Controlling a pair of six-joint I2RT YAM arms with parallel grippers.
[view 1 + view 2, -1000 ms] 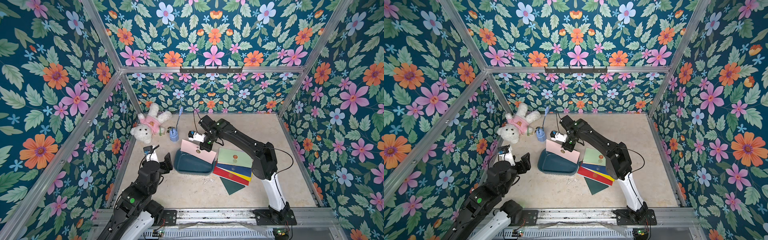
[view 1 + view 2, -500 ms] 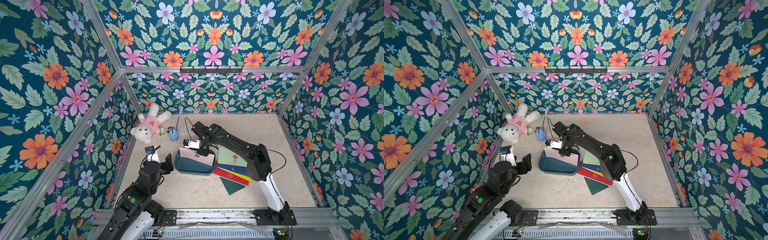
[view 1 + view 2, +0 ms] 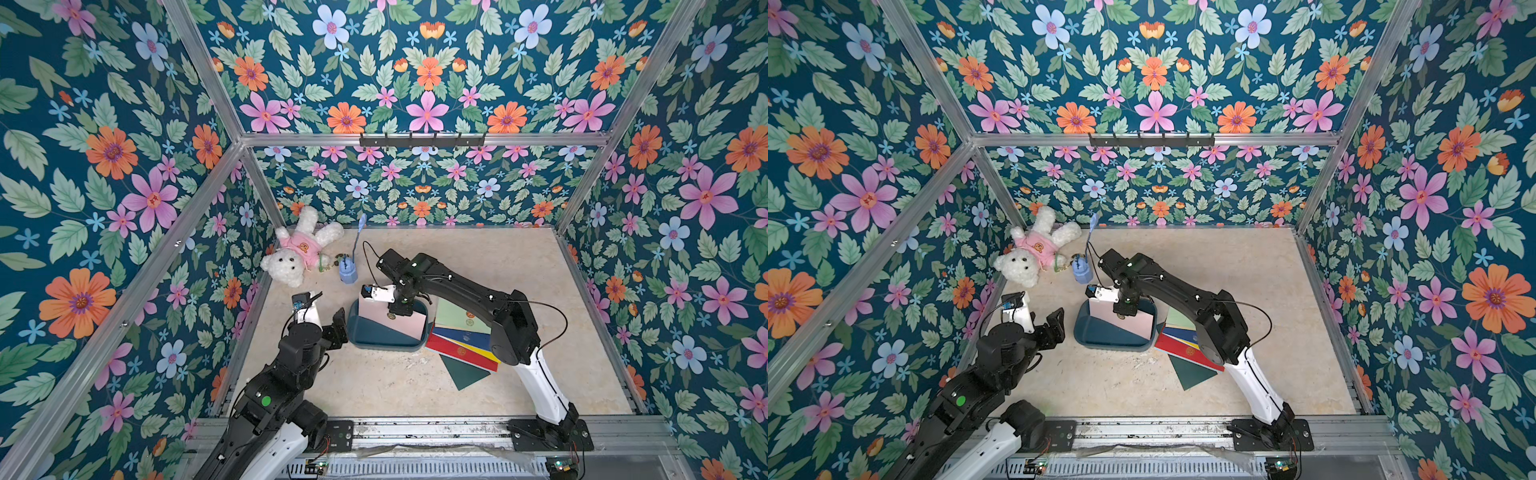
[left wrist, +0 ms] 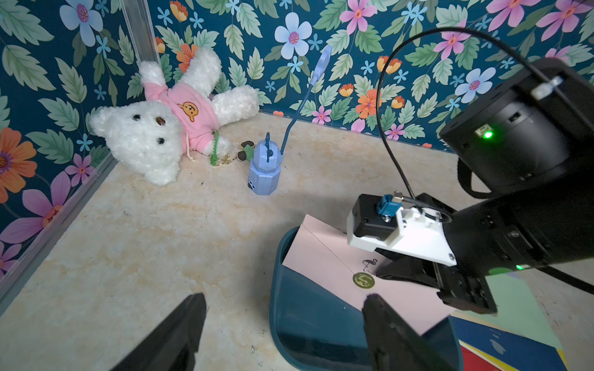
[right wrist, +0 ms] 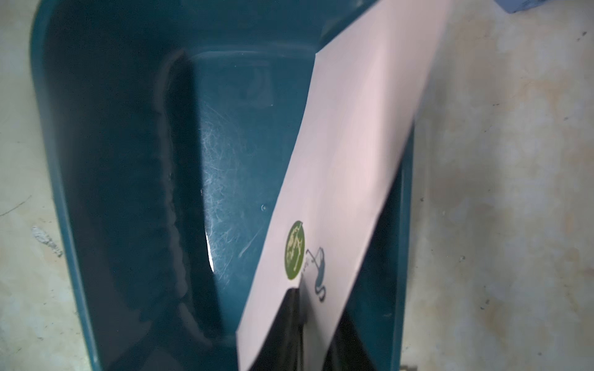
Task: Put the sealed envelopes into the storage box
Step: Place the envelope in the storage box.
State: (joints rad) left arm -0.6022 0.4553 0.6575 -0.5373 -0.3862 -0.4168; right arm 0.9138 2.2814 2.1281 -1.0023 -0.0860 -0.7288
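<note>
My right gripper (image 3: 393, 312) is shut on a pink envelope (image 3: 401, 323) near its round green seal. The envelope (image 5: 353, 144) slants into the dark teal storage box (image 3: 382, 345), with one end low inside and the held end near the rim. The wrist view shows my right gripper (image 5: 302, 308) pinching the paper over the box floor (image 5: 112, 160). Light green (image 3: 461, 316), navy (image 3: 455, 336), yellow (image 3: 478, 350), red (image 3: 451, 349) and dark green (image 3: 461, 373) envelopes lie fanned out just right of the box. My left gripper (image 4: 284, 302) stands open at the box's left edge, holding nothing.
A white teddy bear (image 3: 299, 253) in a pink shirt lies in the back left corner. A small light-blue cup (image 3: 348, 272) with a blue stick in it stands beside it, just behind the box. Flowered walls close in the left, back and right sides.
My right gripper has carried the pink envelope leftward and down, from above the box's back rim into the box. The left arm has hardly moved.
</note>
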